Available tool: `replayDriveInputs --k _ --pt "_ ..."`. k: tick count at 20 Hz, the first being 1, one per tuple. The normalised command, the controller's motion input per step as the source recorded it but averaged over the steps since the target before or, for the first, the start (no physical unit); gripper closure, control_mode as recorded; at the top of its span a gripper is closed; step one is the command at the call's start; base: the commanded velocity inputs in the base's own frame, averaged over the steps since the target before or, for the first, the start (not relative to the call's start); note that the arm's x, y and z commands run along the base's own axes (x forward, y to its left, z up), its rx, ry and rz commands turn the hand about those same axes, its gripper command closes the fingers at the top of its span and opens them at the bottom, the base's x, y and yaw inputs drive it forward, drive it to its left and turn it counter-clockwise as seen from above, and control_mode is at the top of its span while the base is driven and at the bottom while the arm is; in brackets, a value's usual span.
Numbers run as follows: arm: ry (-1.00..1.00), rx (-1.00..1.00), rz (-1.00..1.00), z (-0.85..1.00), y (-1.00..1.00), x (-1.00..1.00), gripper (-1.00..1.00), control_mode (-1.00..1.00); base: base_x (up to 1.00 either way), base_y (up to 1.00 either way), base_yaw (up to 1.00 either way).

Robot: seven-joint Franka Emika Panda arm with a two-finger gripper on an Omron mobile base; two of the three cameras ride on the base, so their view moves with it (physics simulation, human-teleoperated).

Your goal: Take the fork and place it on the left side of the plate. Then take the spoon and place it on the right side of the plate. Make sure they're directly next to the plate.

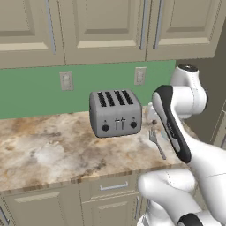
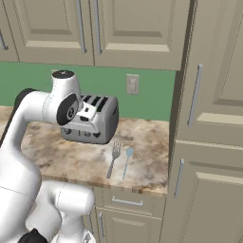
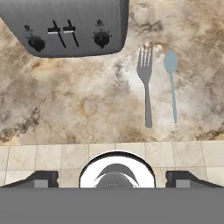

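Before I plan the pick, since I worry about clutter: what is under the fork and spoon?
Only bare marbled counter lies under the fork and spoon, side by side, apart. The strip directly beneath each is covered.

I see the tabletop (image 3: 78,109) mottled in brown, tan and cream, like marble. The fork (image 3: 145,83) is plain mid grey, and the spoon (image 3: 172,83) beside it is a paler bluish grey. The toaster (image 1: 115,113) is brushed silver-grey with black slots, black knobs and black levers. The wall strip (image 1: 31,95) behind is flat green, with pale outlet plates (image 1: 66,80). The cabinets (image 1: 106,26) are beige with grey metal handles.
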Motion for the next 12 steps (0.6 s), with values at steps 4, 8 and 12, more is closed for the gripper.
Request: replayDriveInputs --k 4,8,12 --pt "-0.12 -0.03 0.0 -0.77 -0.19 -0.41 -1.0 -1.0 0.0 0.0 0.0" --pt "0.03 -0.04 -0.04 -0.29 -0.08 0.02 -1.0 -1.0 0.0 0.0 0.0" --pt "0.11 -0.06 -0.02 -0.18 -0.12 0.24 -1.0 -1.0 0.0 0.0 0.0"
